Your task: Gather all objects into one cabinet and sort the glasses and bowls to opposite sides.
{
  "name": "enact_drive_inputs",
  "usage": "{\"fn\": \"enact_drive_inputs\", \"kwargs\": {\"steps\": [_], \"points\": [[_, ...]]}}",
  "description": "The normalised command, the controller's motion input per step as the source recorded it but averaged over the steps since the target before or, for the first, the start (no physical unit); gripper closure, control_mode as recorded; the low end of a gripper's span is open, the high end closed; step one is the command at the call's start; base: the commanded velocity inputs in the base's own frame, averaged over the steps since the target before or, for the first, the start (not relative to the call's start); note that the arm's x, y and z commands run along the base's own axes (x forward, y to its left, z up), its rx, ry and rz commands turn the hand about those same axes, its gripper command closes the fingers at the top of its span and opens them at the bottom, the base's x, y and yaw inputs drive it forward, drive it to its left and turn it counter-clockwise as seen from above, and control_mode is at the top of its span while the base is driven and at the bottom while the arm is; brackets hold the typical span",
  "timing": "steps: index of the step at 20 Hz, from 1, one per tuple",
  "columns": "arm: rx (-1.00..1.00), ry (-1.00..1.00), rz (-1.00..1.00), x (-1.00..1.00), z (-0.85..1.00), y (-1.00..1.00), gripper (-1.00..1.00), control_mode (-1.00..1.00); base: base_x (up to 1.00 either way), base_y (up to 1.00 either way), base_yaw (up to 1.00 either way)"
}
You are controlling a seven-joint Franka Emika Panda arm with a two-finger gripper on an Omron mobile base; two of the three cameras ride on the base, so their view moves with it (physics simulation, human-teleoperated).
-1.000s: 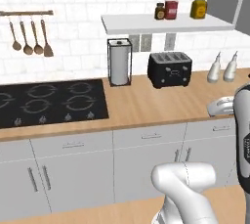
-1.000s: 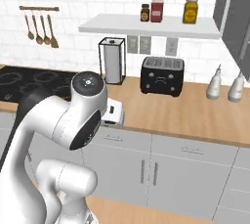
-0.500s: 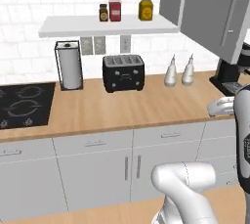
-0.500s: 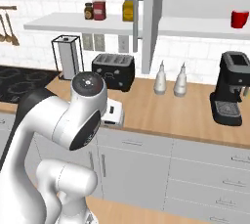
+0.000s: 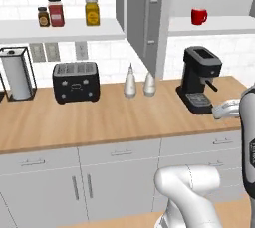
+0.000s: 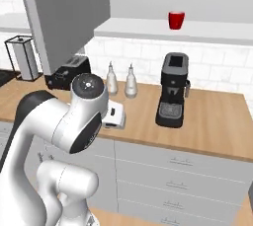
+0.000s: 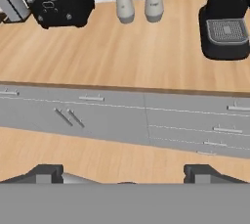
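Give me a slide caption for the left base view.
Red mug on the shelf of the open cabinet, above a coffee machine, toaster and two bottles.

The open grey flat cabinet door juts out left of the white shelf. A glossy red mug stands alone there, with bare shelf either side. Below, a black coffee machine rises from the wooden counter.

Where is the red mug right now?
The red mug stands on the white shelf inside the open wall cabinet, up above the black coffee machine; the right base view shows it there too.
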Motion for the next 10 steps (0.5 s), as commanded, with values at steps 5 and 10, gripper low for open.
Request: {"fn": "enact_drive_inputs", "kwargs": {"steps": [5, 10], "points": [[0.0, 0.0, 0.0, 0.0, 0.0, 0.0, -1.0, 1.0, 1.0, -0.67, 0.09], [0.0, 0.0, 0.0, 0.0, 0.0, 0.0, -1.0, 1.0, 1.0, -0.61, 0.11]]}}
